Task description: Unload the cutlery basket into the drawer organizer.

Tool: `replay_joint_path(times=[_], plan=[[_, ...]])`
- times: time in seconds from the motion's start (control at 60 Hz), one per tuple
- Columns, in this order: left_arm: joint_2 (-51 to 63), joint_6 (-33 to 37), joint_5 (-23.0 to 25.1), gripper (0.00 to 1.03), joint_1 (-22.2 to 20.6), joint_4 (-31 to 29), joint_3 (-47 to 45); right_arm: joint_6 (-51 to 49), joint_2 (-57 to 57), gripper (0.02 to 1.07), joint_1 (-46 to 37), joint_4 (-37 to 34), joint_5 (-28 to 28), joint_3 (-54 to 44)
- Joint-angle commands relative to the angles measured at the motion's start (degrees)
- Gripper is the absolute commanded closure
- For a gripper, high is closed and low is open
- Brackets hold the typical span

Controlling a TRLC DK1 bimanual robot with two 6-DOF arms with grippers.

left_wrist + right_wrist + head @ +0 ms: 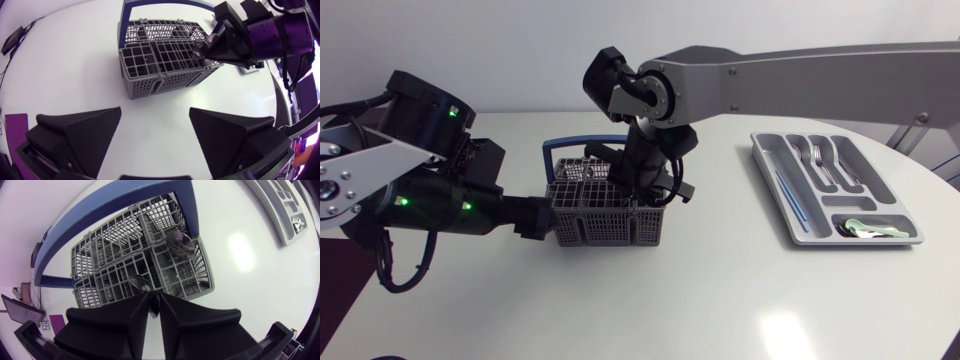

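The grey wire cutlery basket with a blue handle stands mid-table. My right arm reaches past the middle, and its gripper is down in the basket's right side. In the right wrist view that gripper is shut on the thin stem of a spoon, whose bowl shows just ahead of the fingertips. A second spoon stands in a farther compartment. My left gripper is open, level with the basket and a little short of its left wall. The grey drawer organizer lies at the right.
The organizer holds forks, a thin blue stick and small green and white pieces in its near compartment. Bare table lies between basket and organizer and along the front edge.
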Motion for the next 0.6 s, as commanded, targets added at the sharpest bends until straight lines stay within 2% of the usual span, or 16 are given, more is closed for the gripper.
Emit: replay_joint_path(times=[0.0, 0.583], plan=[[-0.8, 1.3, 0.2, 0.08, 0.4, 0.5, -1.9, 1.2, 1.4, 1.00, 0.4, -0.8, 0.8, 1.2], [-0.9, 1.3, 0.2, 0.08, 0.6, 1.1, -2.9, -0.2, -0.8, 1.01, 1.4, -0.9, 0.6, 0.8]])
